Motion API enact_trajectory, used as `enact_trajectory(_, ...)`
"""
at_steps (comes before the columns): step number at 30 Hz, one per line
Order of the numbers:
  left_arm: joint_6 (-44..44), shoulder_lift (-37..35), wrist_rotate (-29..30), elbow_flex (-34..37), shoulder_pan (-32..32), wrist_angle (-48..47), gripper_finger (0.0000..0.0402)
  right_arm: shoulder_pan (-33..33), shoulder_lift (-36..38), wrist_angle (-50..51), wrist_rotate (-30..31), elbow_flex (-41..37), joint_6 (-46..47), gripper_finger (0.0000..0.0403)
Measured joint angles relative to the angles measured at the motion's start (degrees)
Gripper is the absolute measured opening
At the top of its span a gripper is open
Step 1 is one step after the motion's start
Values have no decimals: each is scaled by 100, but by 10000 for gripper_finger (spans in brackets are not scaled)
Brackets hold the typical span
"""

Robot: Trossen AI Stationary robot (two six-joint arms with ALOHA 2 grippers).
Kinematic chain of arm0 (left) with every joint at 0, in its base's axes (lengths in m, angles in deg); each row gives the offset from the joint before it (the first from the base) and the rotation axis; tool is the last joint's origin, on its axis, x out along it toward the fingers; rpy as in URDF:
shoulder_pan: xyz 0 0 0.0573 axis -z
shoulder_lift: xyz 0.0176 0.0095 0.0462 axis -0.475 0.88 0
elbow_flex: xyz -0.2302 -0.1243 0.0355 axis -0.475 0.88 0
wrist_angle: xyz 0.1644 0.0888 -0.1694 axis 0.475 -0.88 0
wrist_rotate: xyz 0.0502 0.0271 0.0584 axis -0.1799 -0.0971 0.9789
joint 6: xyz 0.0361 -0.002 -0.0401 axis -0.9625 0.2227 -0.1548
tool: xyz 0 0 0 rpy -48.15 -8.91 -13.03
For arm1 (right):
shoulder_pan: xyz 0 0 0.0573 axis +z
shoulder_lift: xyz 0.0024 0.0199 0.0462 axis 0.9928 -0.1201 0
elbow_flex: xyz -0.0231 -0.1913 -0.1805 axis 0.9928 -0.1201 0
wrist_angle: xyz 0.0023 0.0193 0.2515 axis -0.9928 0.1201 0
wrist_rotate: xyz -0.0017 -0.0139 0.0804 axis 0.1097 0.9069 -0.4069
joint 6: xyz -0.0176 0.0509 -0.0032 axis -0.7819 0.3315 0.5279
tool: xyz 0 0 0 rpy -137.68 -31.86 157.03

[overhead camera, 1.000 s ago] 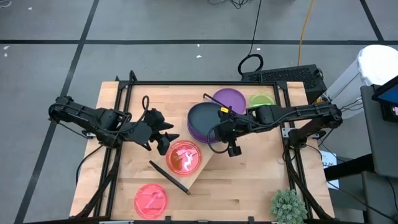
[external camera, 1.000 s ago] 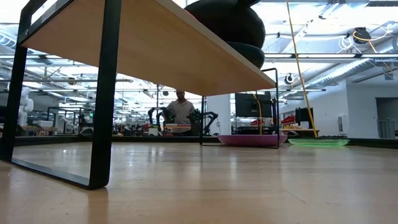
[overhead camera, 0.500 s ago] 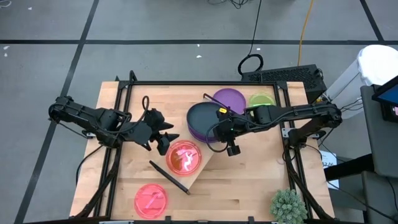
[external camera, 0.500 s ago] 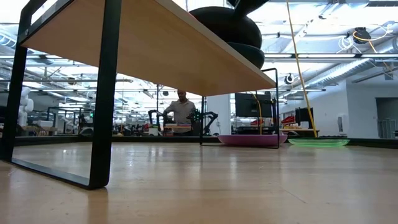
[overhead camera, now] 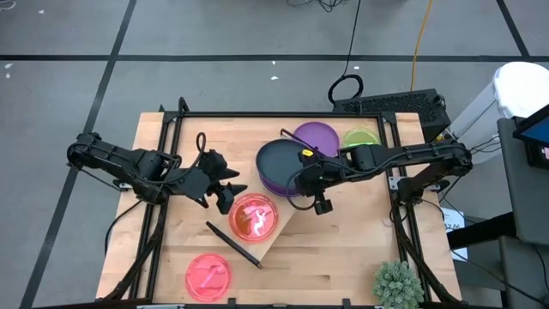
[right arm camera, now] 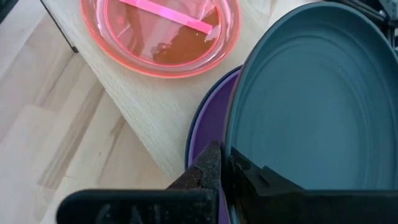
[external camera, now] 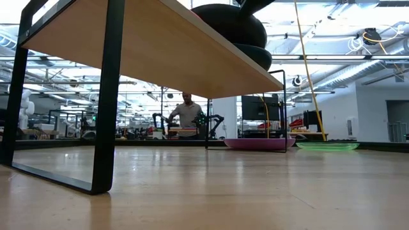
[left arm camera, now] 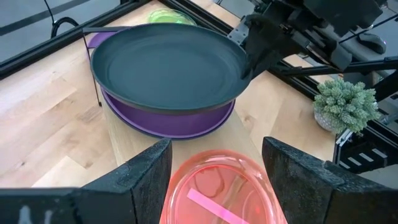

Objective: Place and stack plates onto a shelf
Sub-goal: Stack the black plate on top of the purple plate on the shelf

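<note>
On the light-wood shelf [overhead camera: 273, 233], which sits diagonally across the middle of the table, a dark teal plate [overhead camera: 279, 163] is held tilted just above a purple plate [left arm camera: 168, 121] at the far end, and a translucent pink plate [overhead camera: 252, 217] lies nearer the front end. The right gripper [overhead camera: 314, 178] is clamped on the dark teal plate's rim, fingers pinched together over the thin edge at the side nearest that arm — the wrist view shows the lip running between them. The left gripper [overhead camera: 225, 190] hangs just beside the pink plate with its fingers spread wide, holding nothing.

Off the shelf, a second pink plate [overhead camera: 208, 275] sits at the table's front left, while another purple plate [overhead camera: 319, 136] and a lime-green plate [overhead camera: 361, 137] lie at the back right.

The plates look like thin, rigid plastic — probably light and smooth, so likely to slip or tilt in a pinch. The raised rim seems the only practical place to grip, with a firm hold.
</note>
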State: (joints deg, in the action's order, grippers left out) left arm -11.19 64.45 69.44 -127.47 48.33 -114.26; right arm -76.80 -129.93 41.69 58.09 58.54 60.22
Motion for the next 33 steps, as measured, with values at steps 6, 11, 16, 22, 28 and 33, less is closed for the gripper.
enact_trajectory(6,0,0,0,0,0,-11,255,0,0,4,269,0,-45,4)
enact_trajectory(11,-4,0,0,0,0,-35,255,-24,-24,7,256,0,-248,4)
enact_trajectory(16,-11,0,0,-2,0,-35,255,-24,-24,151,230,0,-263,4)
enact_trajectory(22,-59,0,0,-2,2,-40,255,-26,-24,71,85,-153,-276,9)
enact_trajectory(28,-70,0,0,-2,2,-42,255,-17,-24,68,81,-332,-80,35)
enact_trajectory(33,-72,0,0,-2,2,-42,255,-17,-24,-21,84,-332,30,57)
